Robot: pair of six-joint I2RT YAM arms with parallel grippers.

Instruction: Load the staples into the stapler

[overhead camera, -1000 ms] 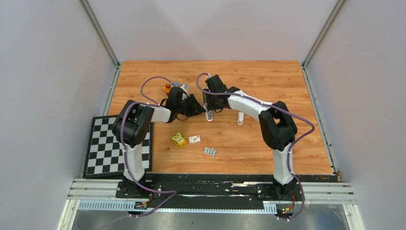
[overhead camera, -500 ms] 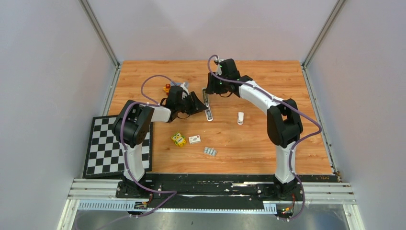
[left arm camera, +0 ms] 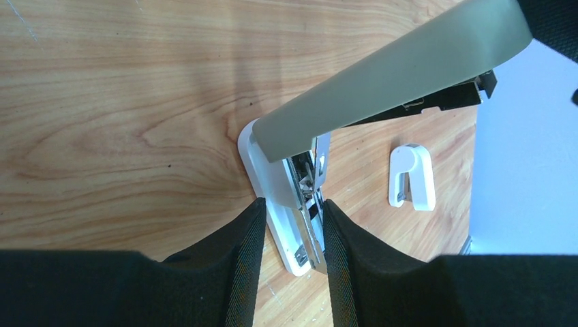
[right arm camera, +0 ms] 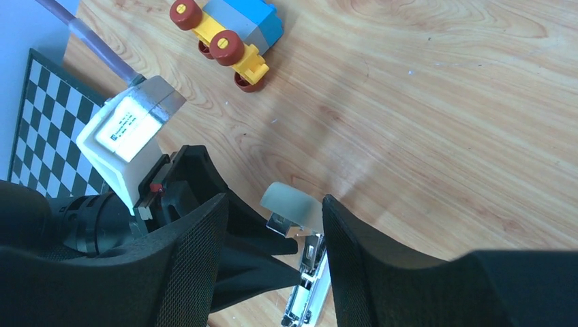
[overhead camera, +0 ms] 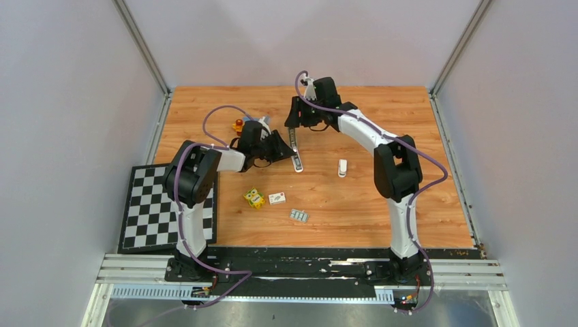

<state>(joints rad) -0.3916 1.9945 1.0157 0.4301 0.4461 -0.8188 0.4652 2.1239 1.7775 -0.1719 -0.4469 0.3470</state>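
Observation:
The white stapler (overhead camera: pixel 297 162) lies mid-table with its grey lid (left arm camera: pixel 395 75) swung up and its metal magazine exposed. My left gripper (overhead camera: pixel 280 148) is shut on the stapler base (left arm camera: pixel 285 194), one finger on each side. My right gripper (overhead camera: pixel 294 127) hovers above, its fingers open on either side of the raised lid tip (right arm camera: pixel 292 203), with a gap on the left side. The staples (overhead camera: pixel 298 215), a small silver-grey block, lie on the table nearer the front, away from both grippers.
A small white box (overhead camera: pixel 277 198) and a yellow owl-shaped figure lie near the staples. A small white stapler-like piece (overhead camera: pixel 342 167) lies to the right. A toy train (right arm camera: pixel 228 34) sits behind the left gripper. A checkerboard (overhead camera: pixel 146 204) lies at the left.
My right gripper has risen and moved toward the far side, and the stapler lid has swung up with it. My left gripper has stayed on the base.

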